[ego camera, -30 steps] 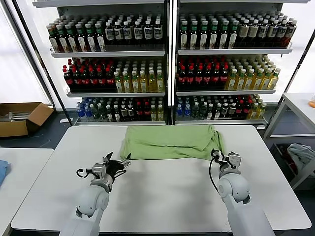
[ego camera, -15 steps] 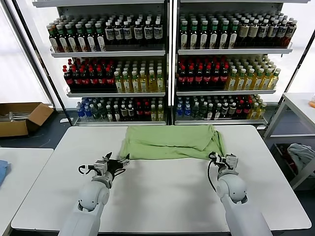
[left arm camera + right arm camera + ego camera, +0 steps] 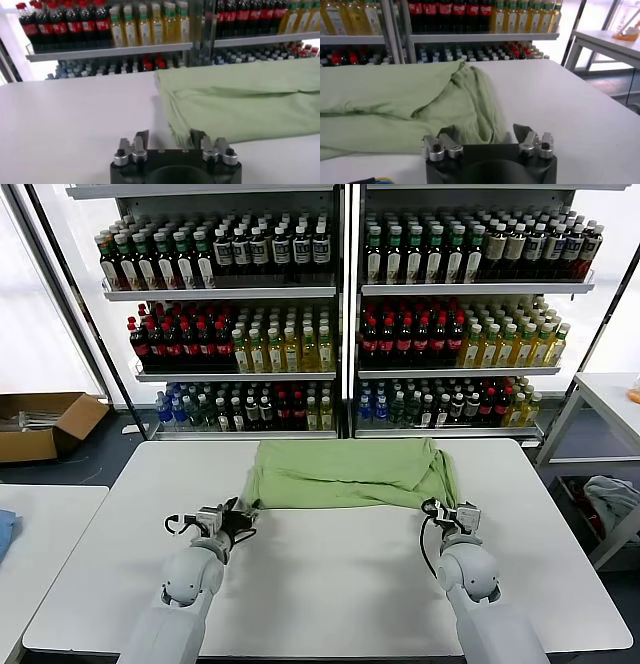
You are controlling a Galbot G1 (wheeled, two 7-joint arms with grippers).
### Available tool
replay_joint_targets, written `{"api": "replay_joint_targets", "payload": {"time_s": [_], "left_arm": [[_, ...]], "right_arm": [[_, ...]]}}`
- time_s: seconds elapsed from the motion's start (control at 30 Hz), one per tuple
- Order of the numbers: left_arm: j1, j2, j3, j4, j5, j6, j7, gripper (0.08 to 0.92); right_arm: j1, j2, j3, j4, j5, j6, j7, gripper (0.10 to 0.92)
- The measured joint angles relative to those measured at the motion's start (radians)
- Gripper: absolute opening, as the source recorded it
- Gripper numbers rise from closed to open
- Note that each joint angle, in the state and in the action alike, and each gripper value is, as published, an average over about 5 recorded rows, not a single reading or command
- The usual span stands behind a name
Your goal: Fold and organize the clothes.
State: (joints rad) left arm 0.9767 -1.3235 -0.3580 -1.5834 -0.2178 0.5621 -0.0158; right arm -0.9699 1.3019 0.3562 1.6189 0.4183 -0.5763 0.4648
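A light green T-shirt (image 3: 350,472) lies folded in a wide band across the far half of the white table (image 3: 330,574), plain side up. My left gripper (image 3: 240,512) is open at the shirt's near left corner; in the left wrist view (image 3: 169,140) that corner (image 3: 180,132) lies between its fingers. My right gripper (image 3: 447,509) is open at the shirt's near right corner, where the cloth is bunched (image 3: 480,110); in the right wrist view (image 3: 485,135) the cloth's edge sits between the fingers.
Shelves of bottles (image 3: 340,314) stand behind the table. A cardboard box (image 3: 45,424) sits on the floor at far left. A second table (image 3: 40,524) is at left with a blue cloth (image 3: 5,534) at its edge. A side table (image 3: 610,399) is at right.
Both grippers have moved down toward the shirt's near edge, the left one toward the left corner and the right one toward the right corner. The shirt has not moved.
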Motion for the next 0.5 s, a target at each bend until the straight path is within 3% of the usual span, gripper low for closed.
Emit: {"api": "replay_joint_targets", "payload": {"time_s": [0.4,0.5], "left_arm": [[0.031,0.003,0.011,-0.021,0.033,0.007,0.01,0.131],[0.04,0.003,0.01,-0.034,0.036,0.009,0.01,0.089]], "right_arm": [[-0.032,-0.01,-0.007,0.032,-0.012,-0.001,0.007,0.349],[-0.043,-0.013,-0.006,0.052,-0.016,-0.004,0.013,0.262]]}}
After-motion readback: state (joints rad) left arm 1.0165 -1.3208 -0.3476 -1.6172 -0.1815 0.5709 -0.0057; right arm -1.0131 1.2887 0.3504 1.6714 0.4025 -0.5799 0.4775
